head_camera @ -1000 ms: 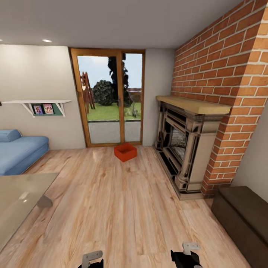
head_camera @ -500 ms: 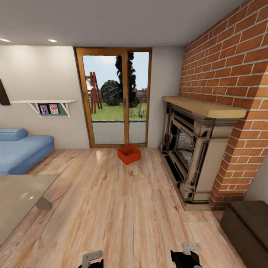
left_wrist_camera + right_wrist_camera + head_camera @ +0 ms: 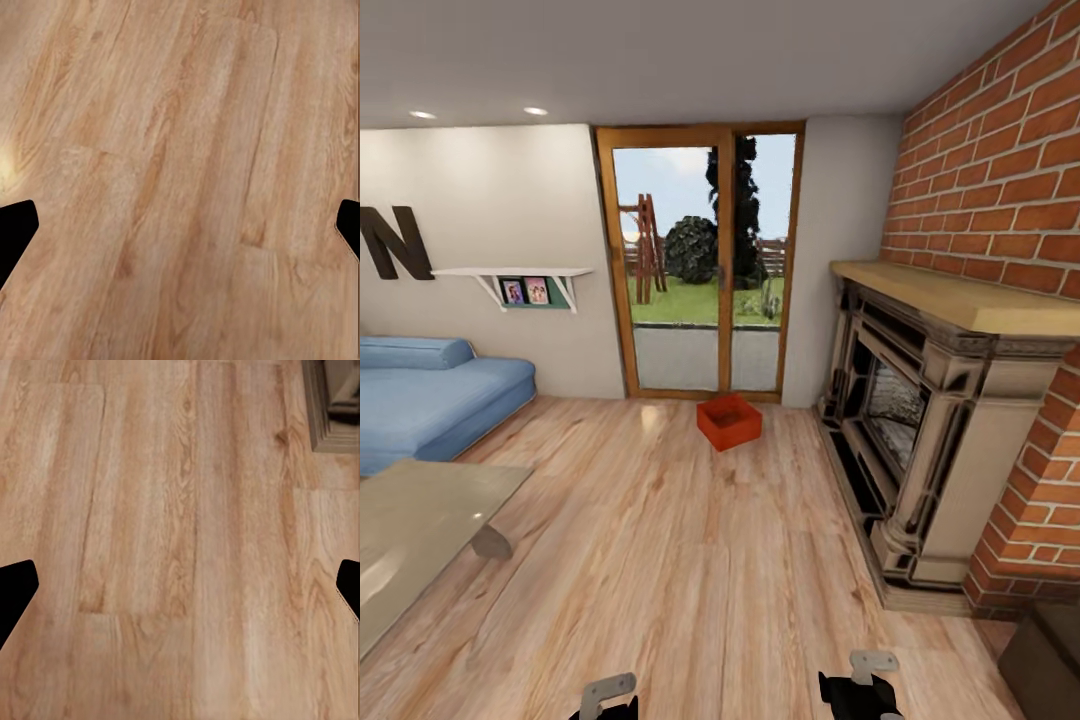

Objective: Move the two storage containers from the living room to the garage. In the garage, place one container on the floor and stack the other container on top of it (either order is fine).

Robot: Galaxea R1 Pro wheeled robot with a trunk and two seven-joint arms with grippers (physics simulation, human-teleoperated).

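Living room. One rust-red storage container [image 3: 729,422] sits on the light wood-plank floor [image 3: 690,560] far ahead of me, just in front of the wood-framed glass doors [image 3: 705,265], upright and open-top, turned at an angle to the planks. It looks empty, though it's small at this range. The ornate beige fireplace [image 3: 935,440] with its wooden mantel stands against the brick wall to its right, and the blue cushion seat [image 3: 430,395] lies well off to its left. A glass table [image 3: 415,530] is near me on the left.

My left gripper [image 3: 180,229] and right gripper [image 3: 180,589] both hang low at the near edge of the head view, well apart from the container, nothing between them and it but bare planks. The container lies ahead and roughly between the two, a bit nearer my right side's line. In each wrist view the dark fingertips [image 3: 15,229] [image 3: 15,589] stand at opposite edges, so both claws are spread wide, holding nothing, with floor planks under them. The right wrist view catches a corner of the fireplace base [image 3: 334,405].
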